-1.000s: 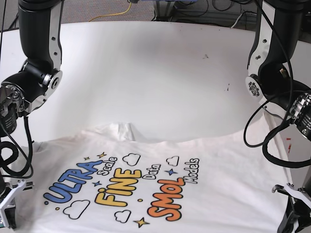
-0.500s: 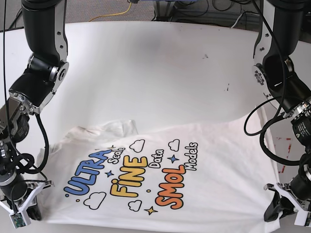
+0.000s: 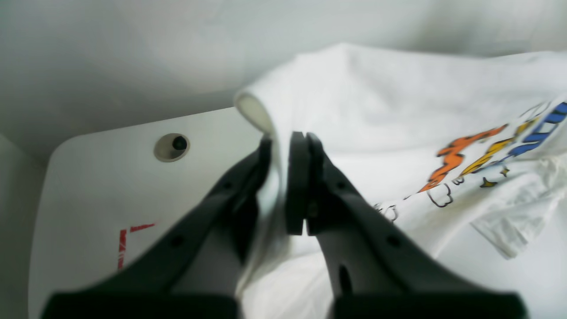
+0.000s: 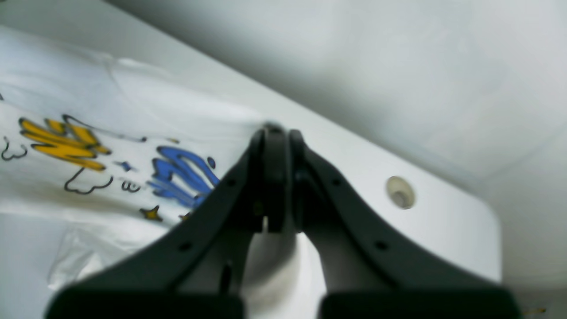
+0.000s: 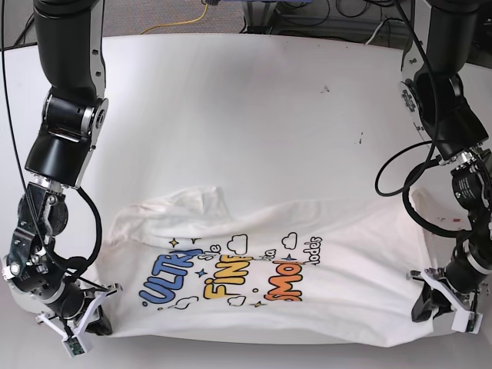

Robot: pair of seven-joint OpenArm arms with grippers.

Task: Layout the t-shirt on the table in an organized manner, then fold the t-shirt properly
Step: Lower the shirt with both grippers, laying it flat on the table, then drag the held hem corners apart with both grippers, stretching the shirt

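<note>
The t-shirt is print-up with its front edge held above the table, and we see it stretched between our two arms, rumpled at the collar. Our left gripper is clamped on a pinched fold of its white cloth at one front corner, near a grommet hole. Our right gripper is closed tight at the opposite corner, gripping the shirt edge beside the blue letters.

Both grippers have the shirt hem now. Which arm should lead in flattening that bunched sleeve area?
Right arm, probably. The right gripper pinches the t-shirt on the side where the sleeve is rumpled; the left gripper holds the smoother far corner and can anchor.
</note>
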